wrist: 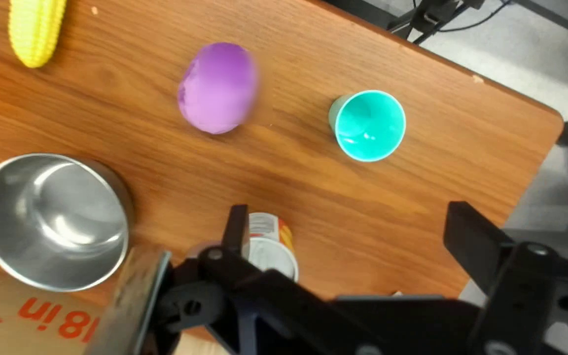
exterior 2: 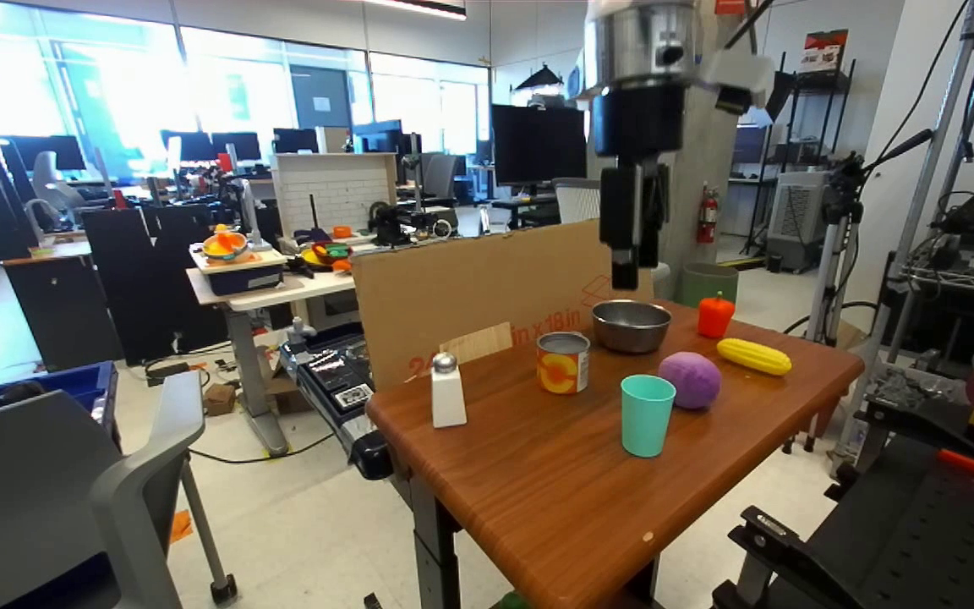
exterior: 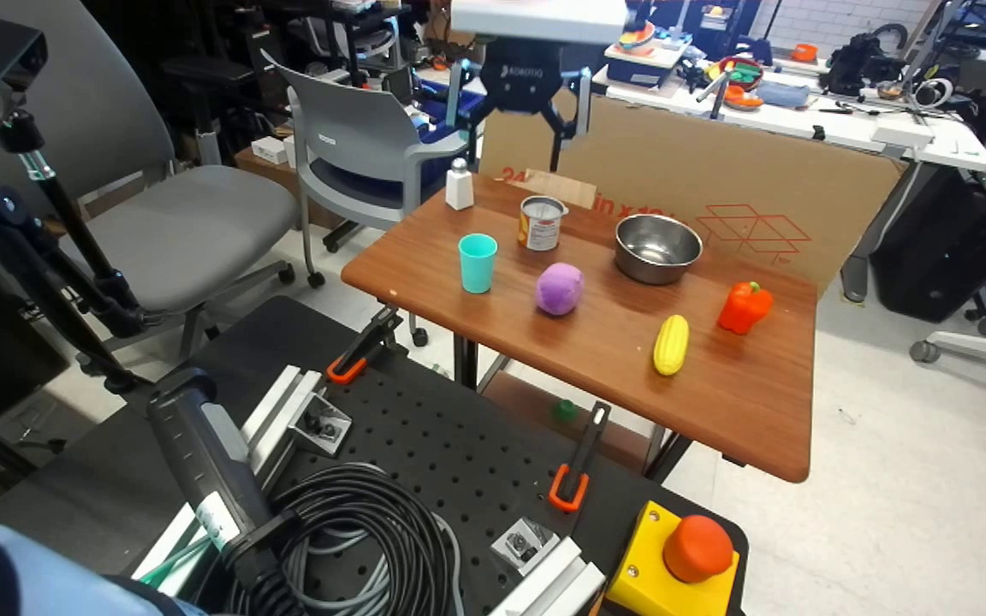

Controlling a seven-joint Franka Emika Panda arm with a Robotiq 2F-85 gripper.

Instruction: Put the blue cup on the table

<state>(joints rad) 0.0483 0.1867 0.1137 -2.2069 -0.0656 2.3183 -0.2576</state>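
The teal-blue cup stands upright on the table in both exterior views. In the wrist view the cup shows its open, empty inside, beyond my fingertips. The reddish-brown table top also shows in an exterior view and in the wrist view. My gripper is open with nothing between its fingers. It hangs well above the table's back part, pointing down, apart from the cup. It also shows in an exterior view and in the wrist view.
Near the cup are a purple ball, a can and a white shaker. A metal bowl, yellow corn and an orange pepper stand farther along. A cardboard sheet rises behind the table. A black platform adjoins the front.
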